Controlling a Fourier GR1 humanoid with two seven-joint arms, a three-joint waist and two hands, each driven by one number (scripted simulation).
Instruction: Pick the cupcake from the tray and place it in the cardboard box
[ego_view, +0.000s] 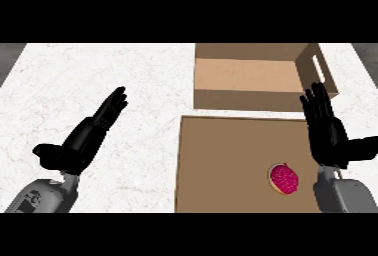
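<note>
Cupcake (284, 178) on tray (221, 165), wrapper barely visible

No writing, label, brand, number or sign can be read anywhere: not on the box (258, 75), the tray (229, 165), the cupcake (284, 179) or the counter (88, 90).

Each grey forearm ends in a black robot hand: left robot hand (77, 145), right robot hand (328, 137).
</note>
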